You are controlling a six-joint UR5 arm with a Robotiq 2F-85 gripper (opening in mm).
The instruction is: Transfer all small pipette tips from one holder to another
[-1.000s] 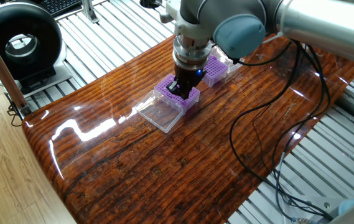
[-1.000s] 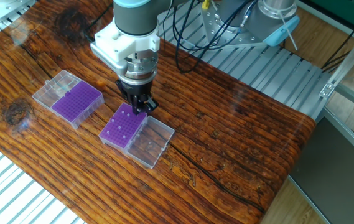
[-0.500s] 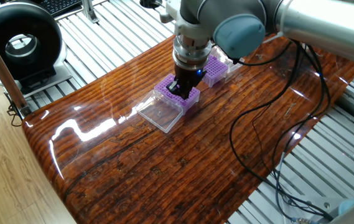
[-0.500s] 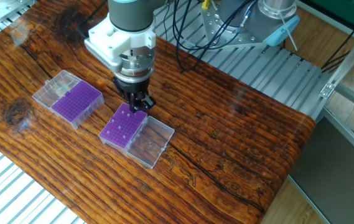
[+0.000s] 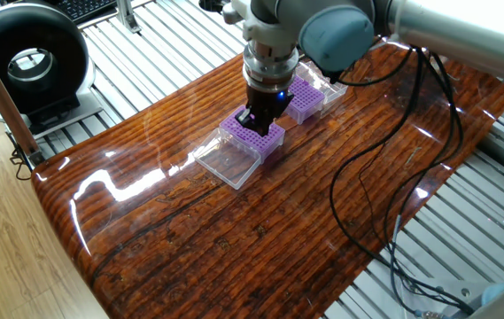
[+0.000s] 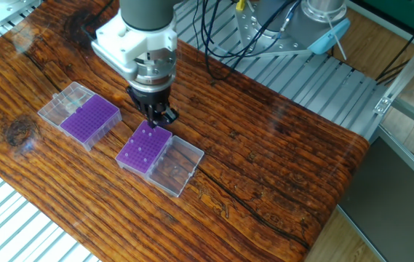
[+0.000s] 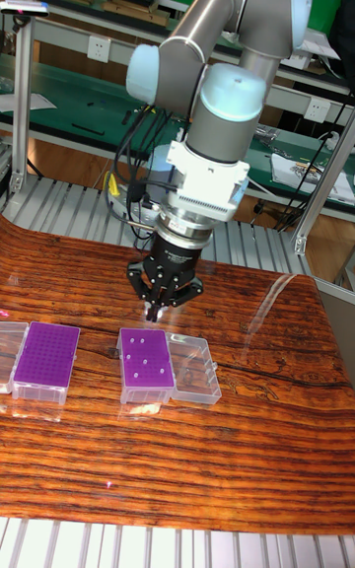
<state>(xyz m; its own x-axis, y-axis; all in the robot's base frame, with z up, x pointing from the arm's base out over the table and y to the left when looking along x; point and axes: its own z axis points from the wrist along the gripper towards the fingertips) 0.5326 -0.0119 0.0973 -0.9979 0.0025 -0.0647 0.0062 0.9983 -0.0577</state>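
Tool (image 6: 159, 118) poised just above the near rack (image 6: 143, 148), fingers drawn close, grip contents unclear, tips (image 7: 144, 363) dotting its purple grid, second rack (image 6: 90, 120) alongside on the table (image 6: 279, 175).

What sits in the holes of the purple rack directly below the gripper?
The purple rack below the gripper shows a few pale dots scattered in its grid, likely small pipette tips. Their shafts are hidden inside the holes, and the fingers cover the rack's far edge in one fixed view.

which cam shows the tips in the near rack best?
The tall fixed view: the rack faces the camera unblocked, its tips showing as pale dots. The other fixed view shows them too, smaller. In one fixed view the gripper covers much of the rack; no tips discernible.
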